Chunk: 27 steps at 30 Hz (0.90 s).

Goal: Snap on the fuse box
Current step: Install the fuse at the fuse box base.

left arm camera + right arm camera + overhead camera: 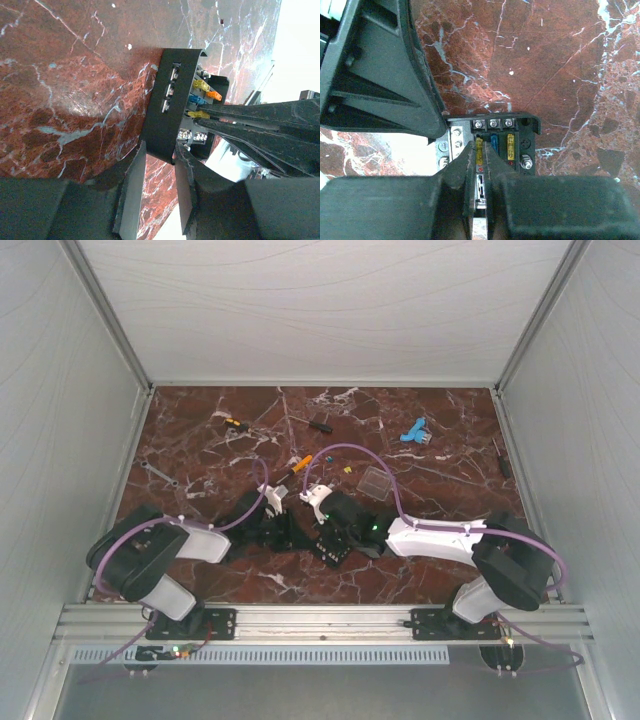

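Fuse box point(527, 125) sits mid-worktop point(230, 580), between both arms. Left end effector point(160, 157) clamps its black side wall. Right end effector point(479, 148) is pinched narrow, tips at a yellow fuse point(198, 114).

The table point(450, 480) is red-brown marble with white veins. The fuse box point(167, 105) is black, its fuses point(201, 85) yellow, orange and blue. The cables point(345, 447) are purple; a distant tool point(414, 432) looks blue.
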### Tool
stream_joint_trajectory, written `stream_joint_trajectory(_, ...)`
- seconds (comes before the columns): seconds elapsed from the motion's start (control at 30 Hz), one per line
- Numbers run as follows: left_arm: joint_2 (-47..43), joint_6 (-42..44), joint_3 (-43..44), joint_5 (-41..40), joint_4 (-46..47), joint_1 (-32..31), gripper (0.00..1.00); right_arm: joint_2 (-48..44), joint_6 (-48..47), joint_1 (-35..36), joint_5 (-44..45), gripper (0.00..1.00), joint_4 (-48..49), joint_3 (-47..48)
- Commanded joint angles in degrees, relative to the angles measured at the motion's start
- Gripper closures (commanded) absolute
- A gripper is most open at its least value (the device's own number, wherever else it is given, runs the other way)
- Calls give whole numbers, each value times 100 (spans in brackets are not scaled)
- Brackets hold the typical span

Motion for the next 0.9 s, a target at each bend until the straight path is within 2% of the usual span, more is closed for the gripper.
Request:
stream_joint_trajectory(0.0, -145, 134, 144, -161, -85, -26, 71, 283, 33, -21, 119, 94, -287, -43)
stream_joint_trajectory(0.1, -193, 165, 169, -180, -160, -26, 71, 223, 21, 4, 61, 89, -304, -24)
stream_joint_trajectory(0.63, -306, 193, 198, -163, -235, -19, 70, -274, 27, 31, 66, 77, -552, 153)
stream_joint_trajectory(0.87, -312, 204, 197, -126, -239, -26, 70, -453, 12, 23, 47, 75, -921, 428)
